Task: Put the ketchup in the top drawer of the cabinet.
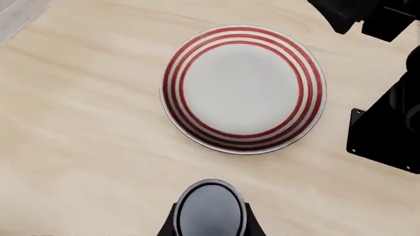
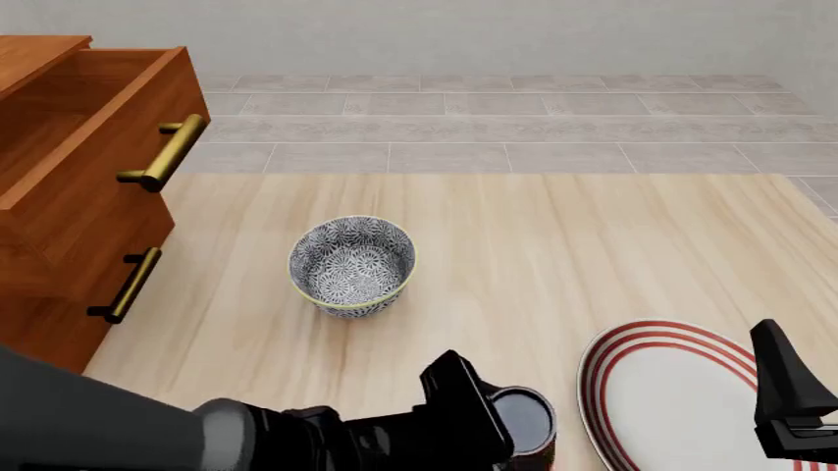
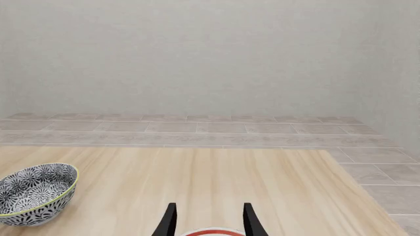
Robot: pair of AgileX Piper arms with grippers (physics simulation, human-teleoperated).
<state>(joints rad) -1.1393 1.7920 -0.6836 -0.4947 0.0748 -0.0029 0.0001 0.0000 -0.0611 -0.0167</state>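
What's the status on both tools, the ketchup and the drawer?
Left tool closed on ketchup, low near table edge. Right tool open, over striped plate. Top drawer open. Patterned bowl sits between ketchup and cabinet.

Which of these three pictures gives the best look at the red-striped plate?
The left wrist view: the plate shows whole from above, all red rings clear. The front view cuts it off at the picture's lower edge. The right wrist view shows only a sliver of rim between the right gripper's fingers.

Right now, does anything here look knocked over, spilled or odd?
Nothing stands out. The bowl and plate sit upright and unspilled on the table, the top drawer is pulled open, and the left gripper is closed around the upright ketchup.
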